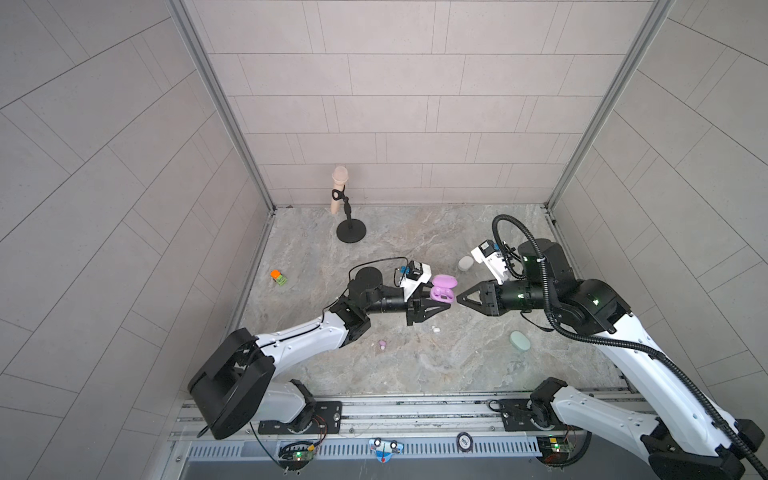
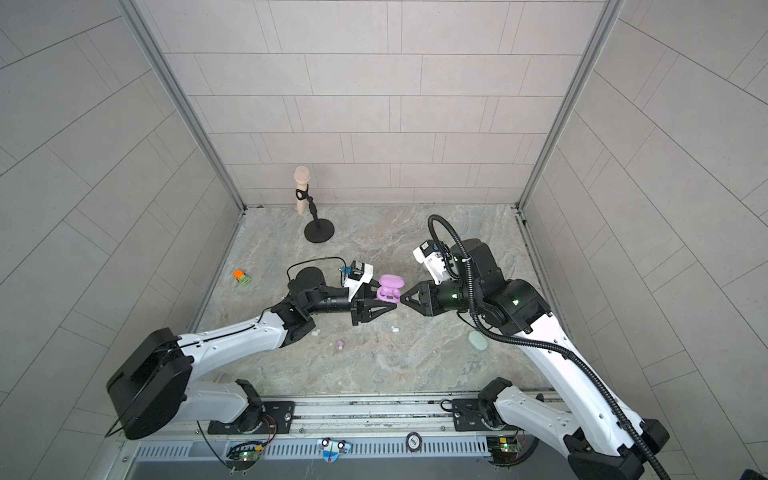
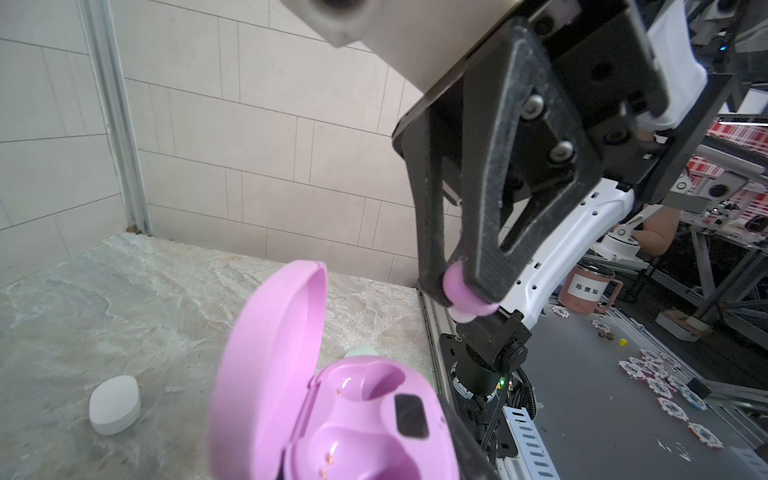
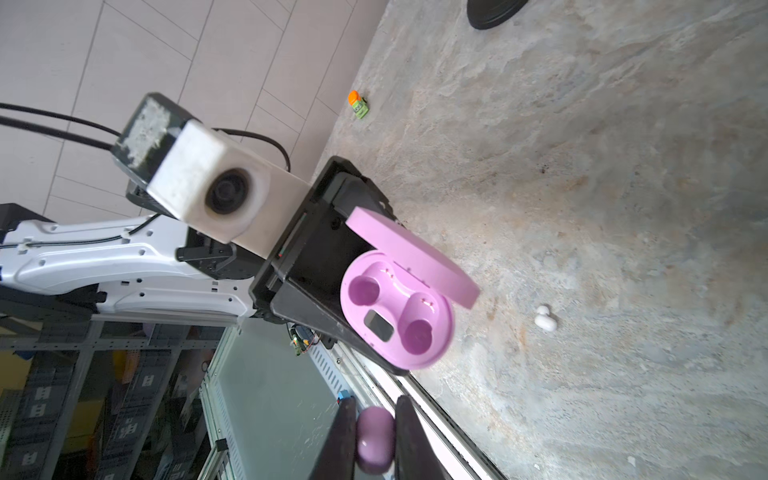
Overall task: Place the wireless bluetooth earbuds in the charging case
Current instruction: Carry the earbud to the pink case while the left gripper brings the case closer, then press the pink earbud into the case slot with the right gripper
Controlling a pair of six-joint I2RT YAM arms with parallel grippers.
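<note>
My left gripper (image 1: 441, 296) is shut on the lilac charging case (image 1: 443, 290), held above the table with its lid open. Both sockets of the case (image 4: 395, 307) are empty in the right wrist view. My right gripper (image 4: 376, 436) is shut on a lilac earbud (image 4: 374, 440), its tip (image 1: 458, 298) just right of the case, a small gap apart. The left wrist view shows that earbud (image 3: 457, 286) pinched at the fingertips above the case (image 3: 357, 415). A second lilac earbud (image 1: 382, 344) and a white earbud (image 1: 435, 329) lie on the table.
A white case (image 1: 465, 263) lies behind the right gripper and a mint case (image 1: 519, 341) under the right arm. A microphone on a black stand (image 1: 351, 232) stands at the back left. A small orange and green toy (image 1: 278, 277) sits near the left wall.
</note>
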